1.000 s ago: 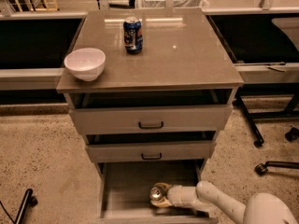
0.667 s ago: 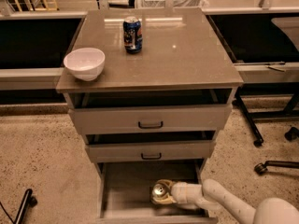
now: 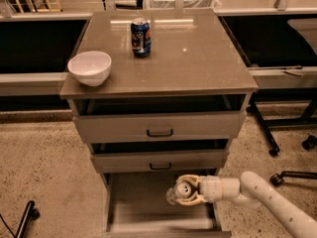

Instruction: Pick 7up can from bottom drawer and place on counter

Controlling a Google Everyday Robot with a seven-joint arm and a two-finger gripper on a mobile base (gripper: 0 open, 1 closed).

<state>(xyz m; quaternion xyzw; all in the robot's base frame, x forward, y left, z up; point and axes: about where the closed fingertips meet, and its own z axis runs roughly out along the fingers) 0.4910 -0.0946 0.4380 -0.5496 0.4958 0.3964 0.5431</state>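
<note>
The bottom drawer (image 3: 143, 214) is pulled open under the two shallower drawers. My gripper (image 3: 186, 190) reaches in from the right, over the drawer's right half, and is shut on the 7up can (image 3: 173, 197), a small silvery can that shows at the left of my fingers. The can is held well above the drawer's floor, close under the middle drawer's front. The counter (image 3: 198, 58) is the glossy grey-brown top of the cabinet, well above the gripper.
A dark blue can (image 3: 140, 37) stands at the back of the counter and a white bowl (image 3: 89, 68) at its front left corner. The top drawer (image 3: 159, 125) and middle drawer (image 3: 159, 160) stand slightly open. Chair legs and castors (image 3: 275, 151) are on the floor to the right.
My gripper has risen a good way with the 7up can and shifted slightly right, away from the drawer's floor. The counter's things have not moved.
</note>
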